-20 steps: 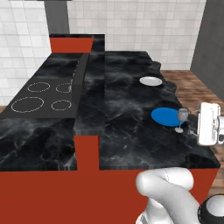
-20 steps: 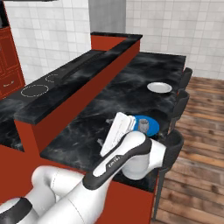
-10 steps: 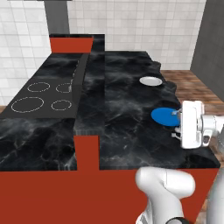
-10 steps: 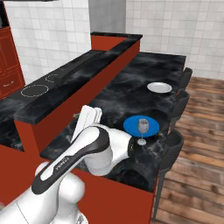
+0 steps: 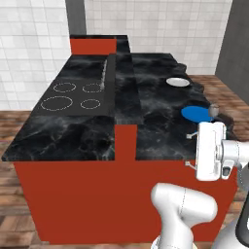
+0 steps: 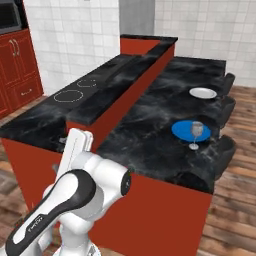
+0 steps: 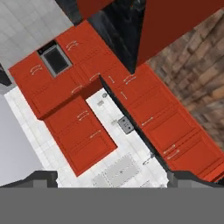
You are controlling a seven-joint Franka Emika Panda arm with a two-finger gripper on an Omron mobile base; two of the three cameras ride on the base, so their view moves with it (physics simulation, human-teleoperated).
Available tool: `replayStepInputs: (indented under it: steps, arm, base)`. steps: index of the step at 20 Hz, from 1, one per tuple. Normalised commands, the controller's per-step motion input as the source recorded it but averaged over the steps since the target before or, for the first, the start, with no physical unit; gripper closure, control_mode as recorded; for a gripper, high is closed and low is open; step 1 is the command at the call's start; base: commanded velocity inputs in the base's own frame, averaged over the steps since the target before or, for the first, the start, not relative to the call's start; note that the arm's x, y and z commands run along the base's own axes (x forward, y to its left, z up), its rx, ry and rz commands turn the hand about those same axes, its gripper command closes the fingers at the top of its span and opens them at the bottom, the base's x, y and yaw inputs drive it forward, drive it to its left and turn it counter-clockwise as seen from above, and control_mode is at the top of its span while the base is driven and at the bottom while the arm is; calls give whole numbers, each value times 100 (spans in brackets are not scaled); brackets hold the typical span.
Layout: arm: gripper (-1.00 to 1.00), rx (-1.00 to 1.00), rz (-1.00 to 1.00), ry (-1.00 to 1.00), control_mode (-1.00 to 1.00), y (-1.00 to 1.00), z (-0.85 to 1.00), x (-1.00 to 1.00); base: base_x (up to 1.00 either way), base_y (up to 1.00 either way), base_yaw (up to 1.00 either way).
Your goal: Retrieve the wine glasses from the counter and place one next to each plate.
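Note:
One wine glass (image 6: 197,132) stands upright on the black island top (image 6: 150,135), touching the near right edge of the blue plate (image 6: 186,131); it also shows as a grey shape (image 5: 214,110) beside that plate (image 5: 195,113). The white plate (image 6: 202,93) (image 5: 177,81) lies farther back with no glass by it. My gripper (image 6: 59,154) (image 5: 189,150) hangs in front of the island's near edge, well away from the glass, open, with nothing between its fingertips (image 7: 42,176). It looks at a distant black counter (image 7: 114,104) over red cabinets.
A raised red-walled ledge (image 5: 124,92) splits the island lengthwise, with hob rings (image 5: 61,102) on its left half. Dark stools (image 6: 225,107) line the island's right side. Small grey items and a boxy appliance (image 7: 126,125) sit on the distant counter. Wooden floor surrounds the island.
My arm has swung away from the blue plate, toward the island's near edge and to the left. The glass stays standing by the blue plate. The jaws have stayed open.

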Motion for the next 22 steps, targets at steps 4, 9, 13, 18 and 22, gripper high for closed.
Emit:
replayStepInputs:
  steps: [4,9,13,18,22]
  arm:
    - [-100,0,0,0,100,0,0,0]
    - [-100,0,0,0,100,0,0,0]
    - [-100,0,0,0,100,0,0,0]
    - [-100,0,0,0,100,0,0,0]
    - [-100,0,0,0,100,0,0,0]
  base:
    - [-75,100,10]
    - [-8,100,8]
    - [4,100,21]
    - [38,100,23]
    - [66,100,11]
